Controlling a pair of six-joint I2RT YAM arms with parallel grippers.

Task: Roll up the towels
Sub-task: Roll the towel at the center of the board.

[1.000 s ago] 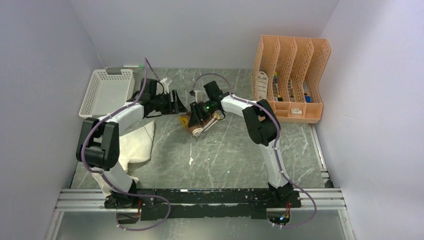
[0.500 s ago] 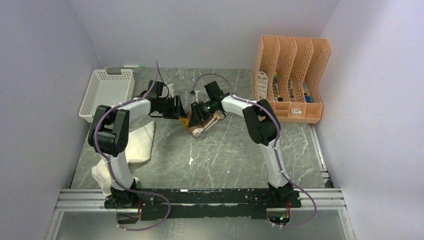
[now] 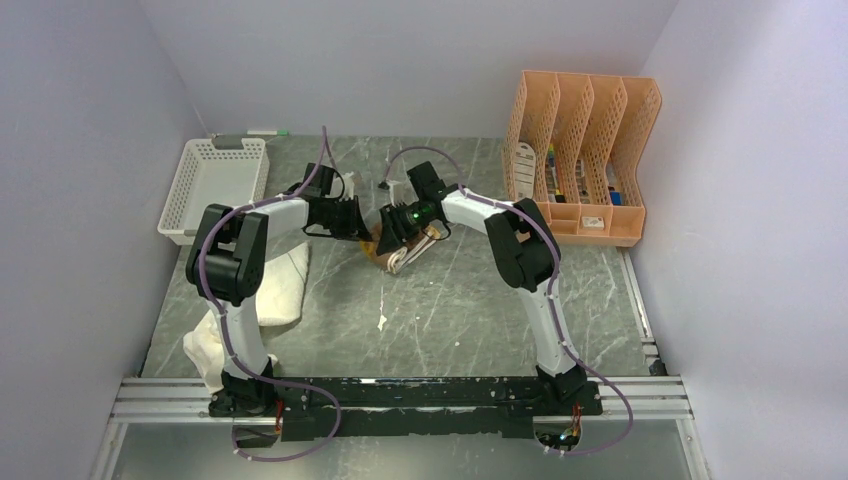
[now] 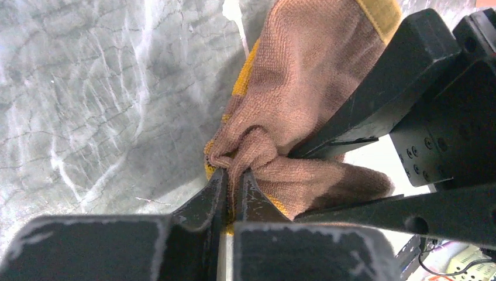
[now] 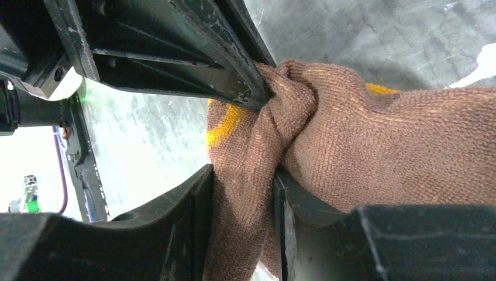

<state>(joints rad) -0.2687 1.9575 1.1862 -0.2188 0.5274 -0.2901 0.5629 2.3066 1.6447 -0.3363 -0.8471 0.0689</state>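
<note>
The mustard-yellow and brown towel [image 3: 398,255] lies bunched at the table's middle, between the two arms. My left gripper [image 3: 364,233] reaches it from the left. In the left wrist view that gripper [image 4: 234,175] is shut on a thin pinched fold of the brown towel [image 4: 304,76]. My right gripper [image 3: 397,236] comes from the right, and in the right wrist view it [image 5: 243,199] is partly open around a thicker fold of the same towel [image 5: 398,152]. The cream-white towel [image 3: 275,285] lies crumpled at the left, partly under the left arm.
A white mesh basket [image 3: 212,183] stands at the back left with a marker [image 3: 262,132] behind it. An orange file rack [image 3: 580,150] stands at the back right. A small white scrap [image 3: 382,322] lies on the grey table [image 3: 460,310].
The left arm has come down to the brown towel and its gripper, open before, has shut on a fold. The right gripper has stayed on the towel.
</note>
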